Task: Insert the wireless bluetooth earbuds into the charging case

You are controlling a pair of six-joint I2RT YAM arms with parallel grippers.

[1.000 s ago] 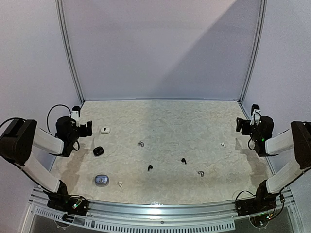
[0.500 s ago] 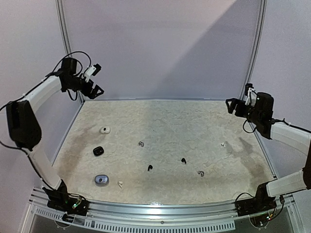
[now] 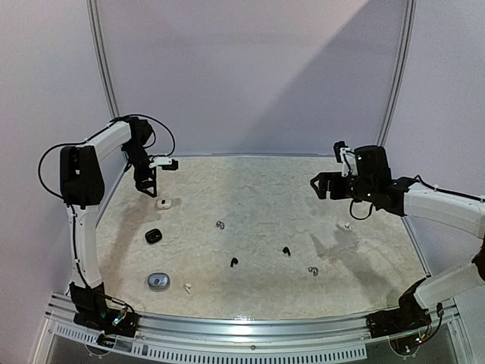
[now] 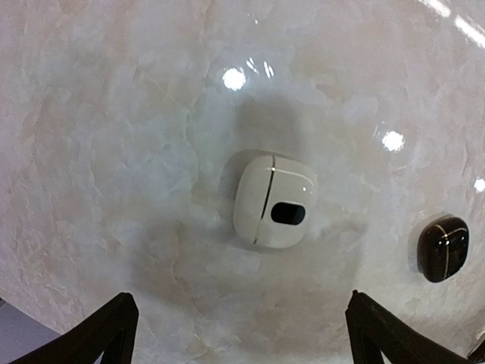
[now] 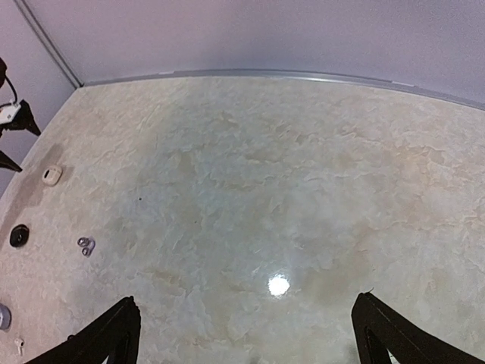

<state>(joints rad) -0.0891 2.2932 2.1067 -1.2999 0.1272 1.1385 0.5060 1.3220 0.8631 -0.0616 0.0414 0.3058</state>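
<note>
A: Where to find the tiny bean-sized wireless earbuds?

B: Scattered loose on the pale marbled tabletop [image 3: 265, 178], none in a case. Count a silvery-grey bud [image 3: 220, 224] left of centre, a black bud [image 3: 234, 262] and a second black bud [image 3: 286, 250] nearer, a second silvery bud [image 3: 313, 271] near right, a white bud [image 3: 348, 225] far right, and another white bud [image 3: 187, 287] near left, beside the silvery-grey pebble case [image 3: 158, 281].

A: And the claws?

B: Find the left claw [image 4: 239, 303] spread wide and empty, hanging straight above the white rounded pebble-shaped charging case [image 4: 273, 201], clear of it. Find the right claw [image 3: 322, 184] just as wide, holding nothing, up in the air over the right side.

A: How to do this step well?

B: Probably a descent onto the white case. Keep it centred between the fingers, come down plumb, and close only once both fingers flank it. Ignore the glossy black pebble case [image 4: 443, 246]; well apart, no obstacle.

A: Pointing which way?

B: Lies flat, seemingly shut. Nearly square, so hardly any long axis; go by the seam instead, running crosswise to the line between the fingers, with a dark oval on the wider part. Squeezing from there would likely press the lid against the base, so consider a quarter turn of the wrist. As for the buds, too small to tell.
</note>
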